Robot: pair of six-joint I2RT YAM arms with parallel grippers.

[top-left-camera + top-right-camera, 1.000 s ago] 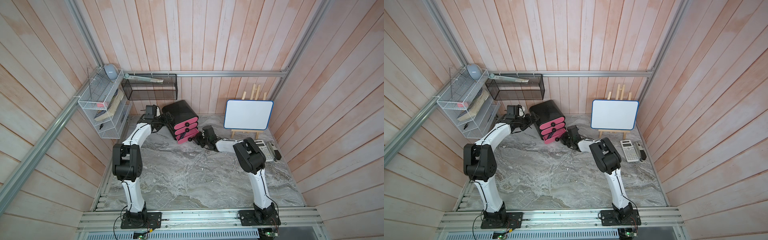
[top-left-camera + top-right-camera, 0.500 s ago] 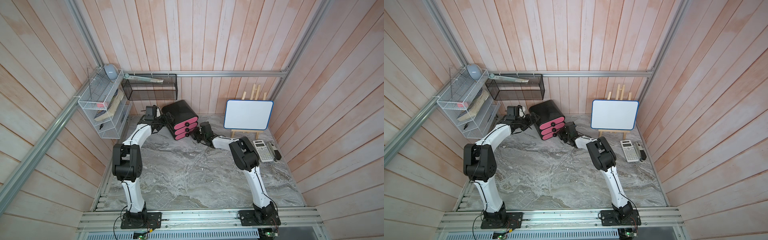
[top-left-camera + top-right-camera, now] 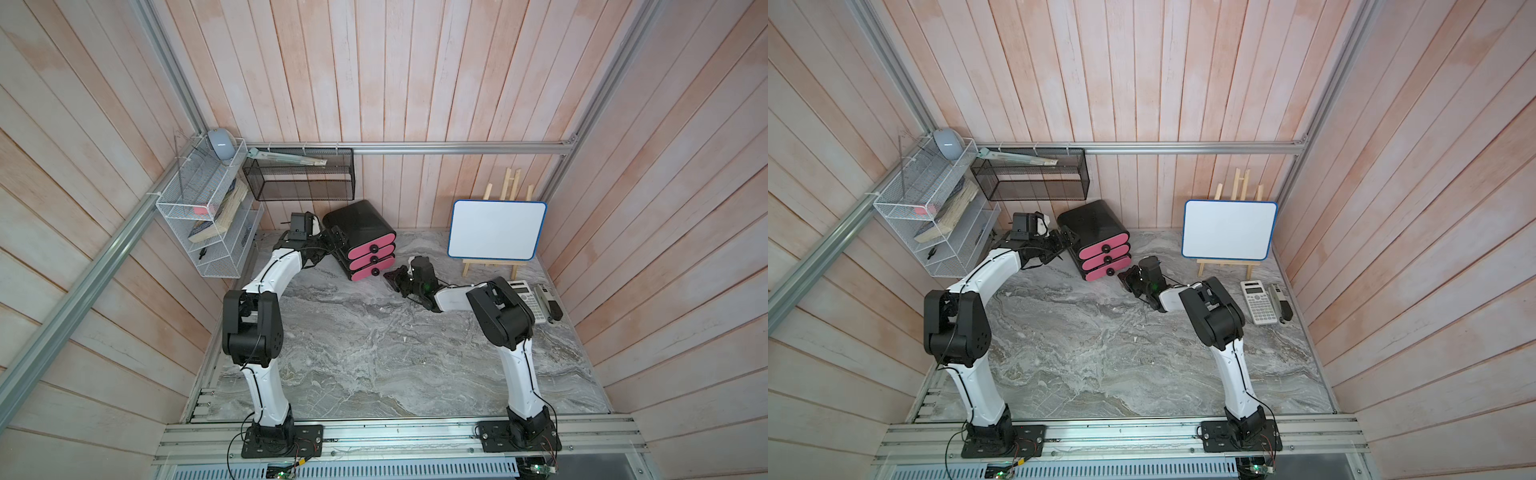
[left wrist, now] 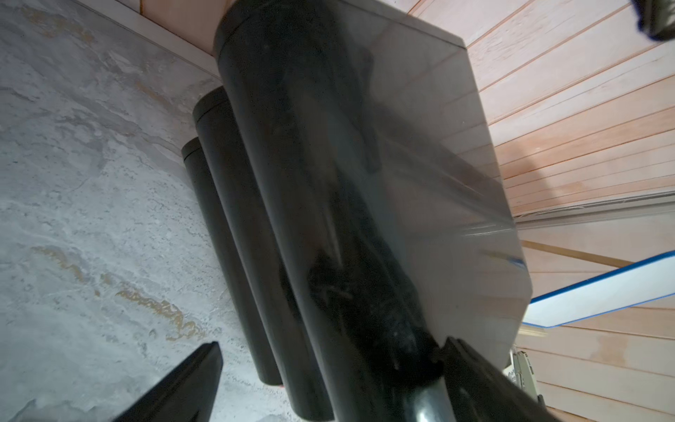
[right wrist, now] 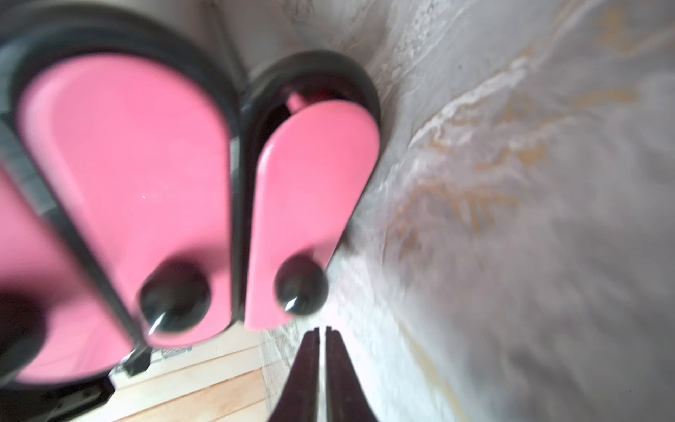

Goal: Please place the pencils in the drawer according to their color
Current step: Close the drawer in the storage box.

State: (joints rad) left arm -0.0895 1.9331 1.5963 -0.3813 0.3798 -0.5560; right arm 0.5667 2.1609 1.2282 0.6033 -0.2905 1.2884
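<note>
The black drawer cabinet [image 3: 359, 226] stands at the back of the marble table [image 3: 374, 353], between the white wire rack [image 3: 199, 232] and the whiteboard [image 3: 496, 230]. Its bottom drawer [image 5: 310, 182] sits slightly ajar. The right gripper [image 5: 322, 336] is just in front of that drawer's knob [image 5: 300, 285], its fingers all but together and empty. The left gripper [image 3: 336, 240] is spread apart, straddling the cabinet's rounded side.
</note>
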